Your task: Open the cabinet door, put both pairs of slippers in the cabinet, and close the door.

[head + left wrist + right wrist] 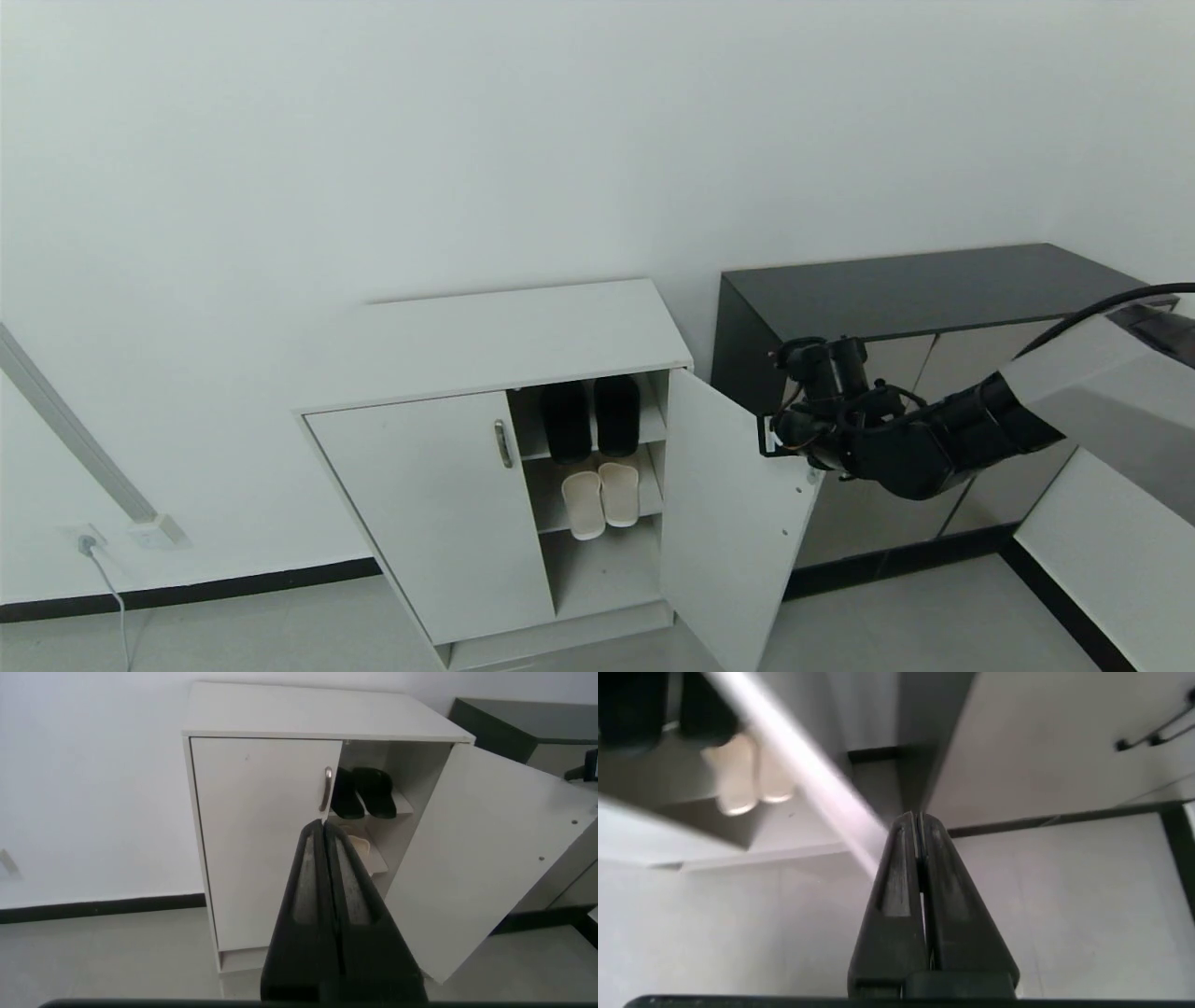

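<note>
White cabinet [504, 341] looks like smooth, matt laminate board, and its handle [503, 443] gleams like brushed metal. Black slippers [591, 417] read dull and rubbery, cream slippers [602, 497] smooth foam. The dark sideboard [934, 289] has a matt top and smooth, plain fronts. The floor [887, 625] is smooth with a faint sheen.

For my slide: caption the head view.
Black slippers and white slippers shelved in cabinet; right gripper beside its open door.

Soft, even light falls on the bright white wall [373, 140]; the cabinet [485, 341] shelves lie in mild shade.
</note>
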Available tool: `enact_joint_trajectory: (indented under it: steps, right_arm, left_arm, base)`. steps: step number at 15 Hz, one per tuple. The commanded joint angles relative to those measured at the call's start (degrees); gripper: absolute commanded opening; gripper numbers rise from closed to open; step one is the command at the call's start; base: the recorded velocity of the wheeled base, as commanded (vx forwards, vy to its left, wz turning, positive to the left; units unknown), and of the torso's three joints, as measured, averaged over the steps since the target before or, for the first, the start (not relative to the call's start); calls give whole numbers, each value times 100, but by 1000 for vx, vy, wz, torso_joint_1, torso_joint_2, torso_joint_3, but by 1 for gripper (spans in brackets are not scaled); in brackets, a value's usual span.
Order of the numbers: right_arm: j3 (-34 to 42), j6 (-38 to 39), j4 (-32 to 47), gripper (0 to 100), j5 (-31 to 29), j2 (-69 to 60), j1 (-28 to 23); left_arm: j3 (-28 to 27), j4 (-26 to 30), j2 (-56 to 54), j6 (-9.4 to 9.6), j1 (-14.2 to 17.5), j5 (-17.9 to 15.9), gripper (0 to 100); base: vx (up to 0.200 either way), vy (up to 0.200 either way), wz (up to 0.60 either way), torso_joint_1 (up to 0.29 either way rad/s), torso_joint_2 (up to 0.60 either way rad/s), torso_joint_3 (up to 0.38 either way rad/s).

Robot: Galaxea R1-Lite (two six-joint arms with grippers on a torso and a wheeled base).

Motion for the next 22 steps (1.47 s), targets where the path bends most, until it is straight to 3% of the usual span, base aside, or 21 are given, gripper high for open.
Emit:
enact_joint_trajectory:
  steps: [1,5,9,13,22]
  right_arm:
    - [371,14,-8,0,-2,-572,438]
    - [459,6,-8,0,-28,-642,491]
    - [468,23,-17,0,-28,-229,104]
    - [468,23,-210,0,-2,131,60]
    - [802,287,-368,0,148,-124,1053]
  left_arm:
    - [2,0,7,-2,4,6,0]
    - [2,0,7,-11,4,6,0]
    - [-7,0,7,-11,4,6,0]
    - [2,0,7,-11,4,6,0]
    - [2,0,7,-11,4,6,0]
  base:
    - [0,0,0,0,0,0]
    - [0,0,0,0,0,0]
    - [0,0,0,0,0,0]
    - [0,0,0,0,0,0]
    - [0,0,0,0,0,0]
